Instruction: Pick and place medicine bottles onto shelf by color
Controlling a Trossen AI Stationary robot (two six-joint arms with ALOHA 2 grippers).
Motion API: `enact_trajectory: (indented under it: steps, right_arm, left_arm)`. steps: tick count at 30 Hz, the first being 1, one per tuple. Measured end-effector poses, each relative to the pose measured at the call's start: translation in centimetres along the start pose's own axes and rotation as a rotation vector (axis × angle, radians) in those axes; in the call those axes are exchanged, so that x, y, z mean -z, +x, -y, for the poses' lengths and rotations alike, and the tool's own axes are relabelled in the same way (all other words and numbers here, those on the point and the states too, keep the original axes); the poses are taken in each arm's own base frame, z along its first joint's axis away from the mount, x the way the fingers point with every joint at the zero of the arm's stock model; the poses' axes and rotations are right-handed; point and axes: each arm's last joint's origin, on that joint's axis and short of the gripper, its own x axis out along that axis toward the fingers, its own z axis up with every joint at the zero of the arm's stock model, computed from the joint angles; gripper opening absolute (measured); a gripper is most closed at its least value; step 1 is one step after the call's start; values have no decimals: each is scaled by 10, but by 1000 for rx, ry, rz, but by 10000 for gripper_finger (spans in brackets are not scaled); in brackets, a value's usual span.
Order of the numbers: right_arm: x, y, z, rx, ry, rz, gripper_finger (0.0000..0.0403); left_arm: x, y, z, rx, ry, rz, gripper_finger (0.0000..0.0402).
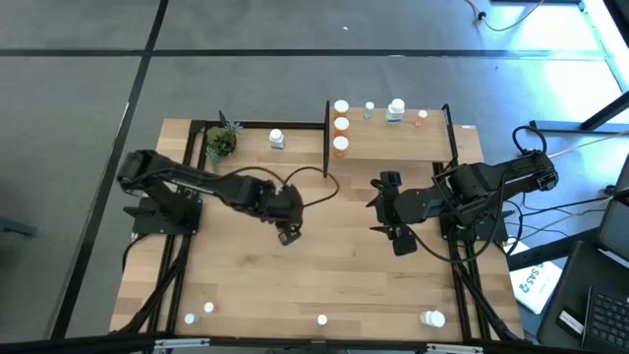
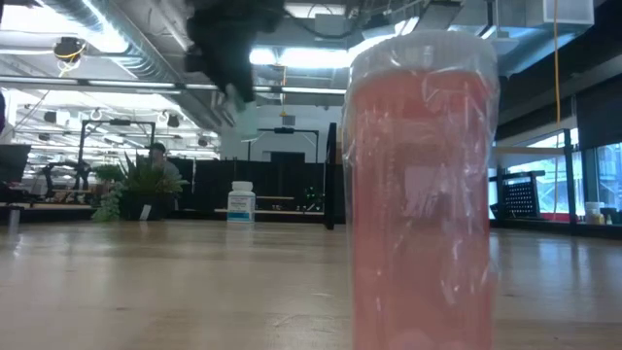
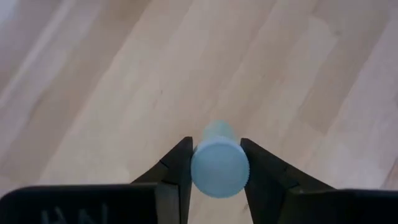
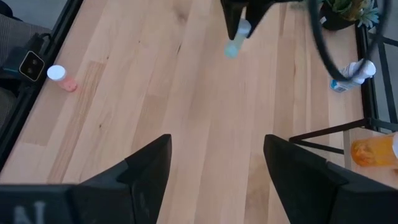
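Shelf (image 1: 393,146) carries several bottles; left gripper (image 3: 217,171) clamps a pale green bottle (image 3: 219,163); right gripper (image 4: 214,158) gapes empty.

Two arms (image 1: 226,187) work one table (image 1: 324,285). Six bottles (image 1: 340,126) stand on one shelf (image 1: 393,143). One plant (image 1: 221,143) sits beside it; four bottles (image 1: 432,318) line the table's near edge.

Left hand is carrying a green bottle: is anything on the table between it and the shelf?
Nothing visible does. The left hand holds the green bottle above bare tabletop, and the stretch to the shelf looks clear; the white bottle and plant stand off to the side.
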Motion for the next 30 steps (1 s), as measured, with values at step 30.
enact_trajectory:
  steps: [30]
  right_arm:
    - [15, -53, 15, 3, 67, 147, 257]
  left_arm:
    - [-95, 115, 44, 122, 568, -147, 101]
